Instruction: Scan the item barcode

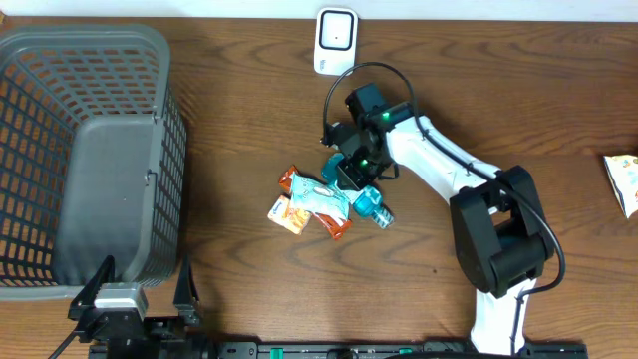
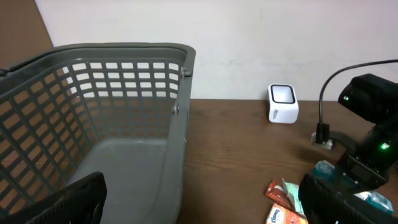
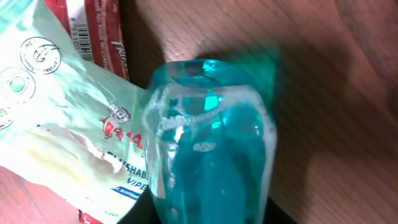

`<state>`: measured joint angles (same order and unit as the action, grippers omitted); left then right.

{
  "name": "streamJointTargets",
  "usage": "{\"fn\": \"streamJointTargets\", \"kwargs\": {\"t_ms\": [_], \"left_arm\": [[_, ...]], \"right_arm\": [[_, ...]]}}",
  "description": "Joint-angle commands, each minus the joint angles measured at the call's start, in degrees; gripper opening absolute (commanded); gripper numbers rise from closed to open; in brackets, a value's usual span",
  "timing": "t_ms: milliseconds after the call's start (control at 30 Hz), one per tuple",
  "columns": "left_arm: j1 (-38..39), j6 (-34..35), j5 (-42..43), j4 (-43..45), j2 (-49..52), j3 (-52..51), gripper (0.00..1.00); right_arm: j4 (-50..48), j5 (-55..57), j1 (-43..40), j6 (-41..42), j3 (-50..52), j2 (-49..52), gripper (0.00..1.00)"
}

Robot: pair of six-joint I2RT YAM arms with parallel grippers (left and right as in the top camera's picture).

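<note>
The teal see-through bottle fills the right wrist view. It lies on the wooden table, its end touching a pale green wipes packet that rests over an orange packet. The right gripper is down directly over this bottle, and its fingers grip it. The left gripper stands wide open and empty beside the grey basket. The white scanner stands well apart, at the far edge. I judge the task is near its start: the bottle seems not yet lifted, and carrying it to the scanner and showing its barcode remain.
</note>
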<state>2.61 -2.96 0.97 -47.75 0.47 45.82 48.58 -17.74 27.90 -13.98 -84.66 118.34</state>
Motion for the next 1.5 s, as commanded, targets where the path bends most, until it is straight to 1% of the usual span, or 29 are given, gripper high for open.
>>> {"fn": "streamJointTargets", "kwargs": {"t_ms": [0, 100, 267, 333, 400, 600, 633, 833, 933, 967, 1067, 1167, 1300, 1433, 1467], "left_arm": [[-0.35, 0.28, 0.11, 0.17, -0.28, 0.24, 0.98], [-0.35, 0.28, 0.09, 0.17, -0.28, 0.24, 0.98], [-0.35, 0.28, 0.09, 0.17, -0.28, 0.24, 0.98], [-0.35, 0.28, 0.11, 0.17, -0.28, 0.24, 0.98], [-0.35, 0.28, 0.09, 0.17, -0.28, 0.24, 0.98], [-0.35, 0.28, 0.09, 0.17, -0.28, 0.24, 0.98], [-0.35, 0.28, 0.11, 0.17, -0.28, 0.24, 0.98], [-0.35, 0.28, 0.11, 0.17, -0.28, 0.24, 0.98], [-0.35, 0.28, 0.09, 0.17, -0.28, 0.24, 0.98], [-0.35, 0.28, 0.11, 0.17, -0.28, 0.24, 0.98], [-0.35, 0.28, 0.11, 0.17, -0.28, 0.24, 0.98], [-0.35, 0.28, 0.11, 0.17, -0.28, 0.24, 0.98], [-0.35, 0.28, 0.09, 0.17, -0.28, 0.24, 0.98], [-0.35, 0.28, 0.11, 0.17, -0.28, 0.24, 0.98], [-0.35, 0.28, 0.09, 0.17, -0.28, 0.24, 0.98]], "right_arm": [[1.18, 4.33, 2.14, 0.42, -1.77, -0.07, 0.01], [2.10, 9.22, 3.02, 3.23, -3.74, -0.07, 0.01], [0.46, 26.08, 4.11, 11.56, -4.74, -0.07, 0.01], [0.22, 30.12, 4.46, 13.25, -4.74, -0.07, 0.01], [-0.39, 30.38, 4.83, 13.27, -4.74, -0.07, 0.01], [-2.16, 26.51, 5.20, 13.27, -4.46, -0.04, 0.01], [-2.16, 26.05, 5.20, 13.27, -4.46, -0.04, 0.03], [-2.73, 25.97, 5.20, 13.29, -4.46, -0.04, 0.24], [-2.75, 25.94, 5.14, 13.29, -4.46, -0.04, 0.29], [-2.84, 25.97, 5.16, 13.29, -4.46, -0.04, 0.34], [-3.10, 25.92, 5.16, 13.33, -4.46, -0.04, 0.39], [-3.23, 25.94, 5.20, 14.08, -4.46, -0.04, 0.41], [-3.26, 25.92, 5.16, 14.38, -4.46, -0.04, 0.41], [-3.15, 25.64, 5.22, 14.40, -4.46, -0.04, 0.40], [-3.13, 25.05, 5.20, 14.38, -4.46, -0.04, 0.38]]}}
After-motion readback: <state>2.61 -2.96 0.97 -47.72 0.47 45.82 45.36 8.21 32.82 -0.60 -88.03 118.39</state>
